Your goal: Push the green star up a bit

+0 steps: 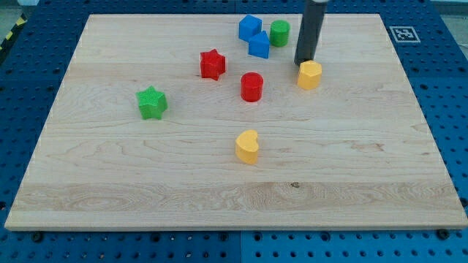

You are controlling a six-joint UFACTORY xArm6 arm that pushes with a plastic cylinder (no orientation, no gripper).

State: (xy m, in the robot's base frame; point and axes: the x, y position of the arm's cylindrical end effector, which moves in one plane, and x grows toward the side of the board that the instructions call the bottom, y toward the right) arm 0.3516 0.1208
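Tip (303, 63) touches yellow hexagon (310, 74), far from green star (152, 102).

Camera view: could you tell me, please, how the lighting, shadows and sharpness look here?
Camera view: light is even and soft, no glare on the board; the green star and the yellow heart cast only faint, short shadows; blocks look sharp; my tip, beside the yellow hexagon, shows no blur; the board's edges taper toward the view's top.
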